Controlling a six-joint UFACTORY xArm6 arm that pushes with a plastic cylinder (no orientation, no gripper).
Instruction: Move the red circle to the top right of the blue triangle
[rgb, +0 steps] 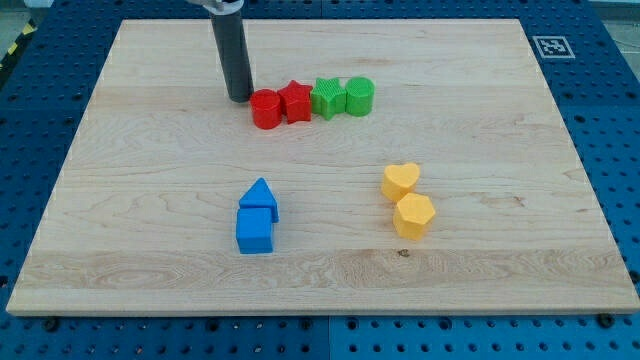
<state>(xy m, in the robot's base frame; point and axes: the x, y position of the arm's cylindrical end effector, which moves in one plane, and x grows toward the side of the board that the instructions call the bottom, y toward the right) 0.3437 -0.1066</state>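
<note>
While my tip (240, 97) nears red circle (265, 109), wooden board (500, 200) overlies blue pegboard (615, 150); no pincer visible.

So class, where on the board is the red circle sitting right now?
The red circle sits in the board's upper middle, at the left end of a row, touching the red star on its right, with my tip just to its left.

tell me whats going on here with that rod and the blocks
My tip sits at the view's left of the red circle, close beside it, at the end of a row with the red star, green star and green circle. The blue triangle lies lower down, touching the blue cube, so the red circle is not yet beside it.
</note>
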